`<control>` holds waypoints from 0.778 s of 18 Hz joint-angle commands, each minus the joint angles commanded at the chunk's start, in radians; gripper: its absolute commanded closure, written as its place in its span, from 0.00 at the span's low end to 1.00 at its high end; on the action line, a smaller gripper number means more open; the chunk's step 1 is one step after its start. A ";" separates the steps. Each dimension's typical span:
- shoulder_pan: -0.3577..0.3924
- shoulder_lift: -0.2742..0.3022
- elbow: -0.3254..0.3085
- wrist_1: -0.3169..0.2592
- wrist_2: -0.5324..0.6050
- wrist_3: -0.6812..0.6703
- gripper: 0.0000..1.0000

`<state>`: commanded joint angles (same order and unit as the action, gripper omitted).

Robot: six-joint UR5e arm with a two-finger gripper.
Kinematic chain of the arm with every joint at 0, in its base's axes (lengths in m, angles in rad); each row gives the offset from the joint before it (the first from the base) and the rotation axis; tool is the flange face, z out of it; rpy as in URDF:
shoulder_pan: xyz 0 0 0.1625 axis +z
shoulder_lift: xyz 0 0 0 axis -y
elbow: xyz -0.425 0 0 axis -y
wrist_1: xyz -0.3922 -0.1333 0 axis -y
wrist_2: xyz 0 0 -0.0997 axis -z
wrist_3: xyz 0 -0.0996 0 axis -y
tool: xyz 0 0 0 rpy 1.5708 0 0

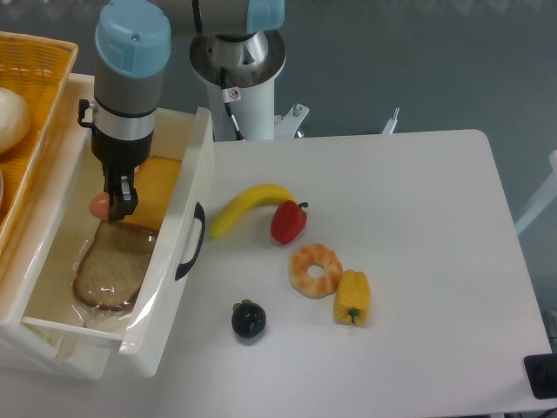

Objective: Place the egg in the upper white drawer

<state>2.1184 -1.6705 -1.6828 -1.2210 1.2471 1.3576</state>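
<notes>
The upper white drawer [165, 261] stands pulled open at the left, its curved black handle facing the table. My gripper [111, 206] hangs inside it, over the far half, pointing down. It is shut on the egg [99, 205], a small salmon-pink oval that peeks out on the left side of the dark fingers [121, 200]. Whether the egg touches the drawer floor cannot be told. Just below the egg lies a slice of bread [109, 268]; a yellow cheese slice [150, 187] lies right of it.
An orange woven basket [35, 96] with a white lump sits left of the drawer. On the table lie a banana [248, 205], a red pepper [288, 221], a shrimp ring [315, 269], a yellow pepper [352, 297] and a dark fruit [248, 320]. The robot base [239, 61] stands behind.
</notes>
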 joint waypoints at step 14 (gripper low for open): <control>-0.002 -0.003 -0.002 -0.008 0.015 -0.002 0.55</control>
<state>2.1169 -1.6736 -1.6843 -1.2287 1.2625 1.3560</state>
